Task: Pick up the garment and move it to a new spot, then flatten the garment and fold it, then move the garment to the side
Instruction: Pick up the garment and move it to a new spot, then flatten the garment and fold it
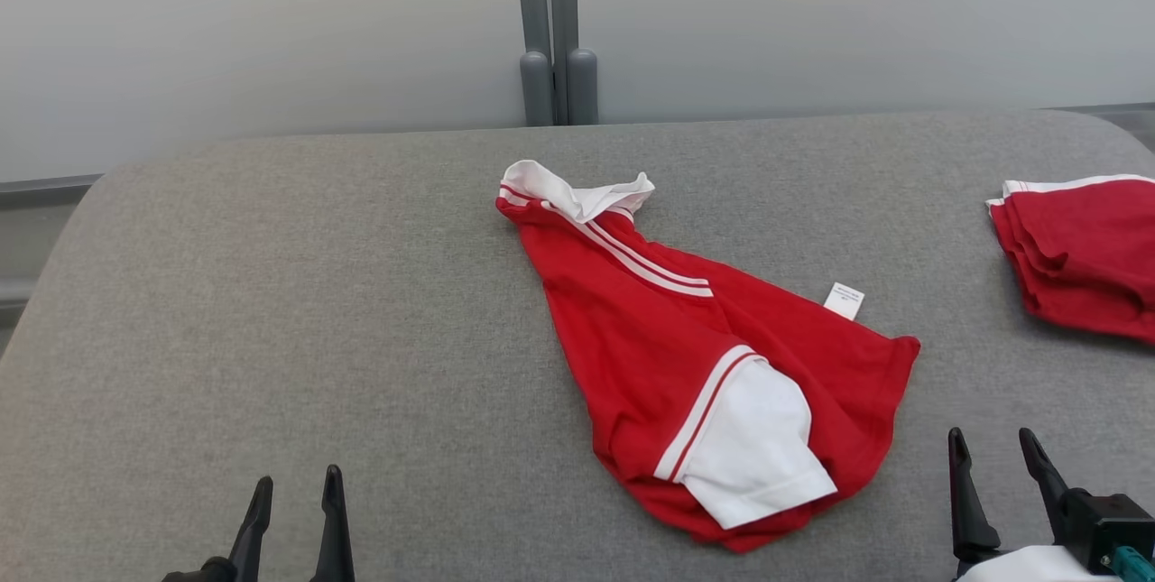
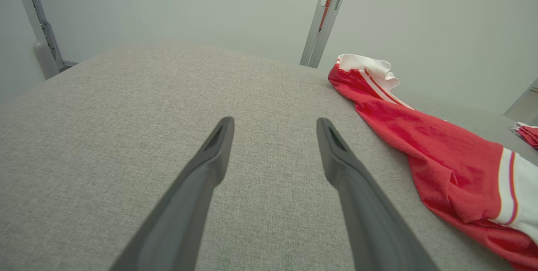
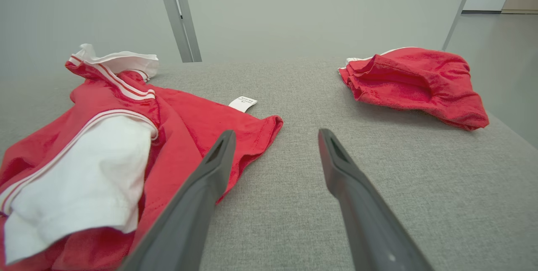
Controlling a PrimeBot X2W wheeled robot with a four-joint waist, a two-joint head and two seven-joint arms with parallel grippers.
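Note:
A red garment (image 1: 659, 338) with white sleeves and white stripes lies crumpled in the middle of the grey padded table (image 1: 271, 293), a white label sticking out on its right side. From the left wrist the garment (image 2: 433, 145) lies off to the right, and from the right wrist the garment (image 3: 126, 136) spreads at the left. My left gripper (image 1: 295, 480) stands open at the near edge, well left of the cloth, nothing between its fingers. At the near right my right gripper (image 1: 993, 439) is open too, just right of the garment's lower corner.
A second red garment (image 1: 1083, 248), folded, sits at the table's right edge; the right wrist view has this folded garment (image 3: 416, 82) at the far right. A grey post (image 1: 555, 32) stands behind the table against a pale wall. Bare grey table surface stretches to the left.

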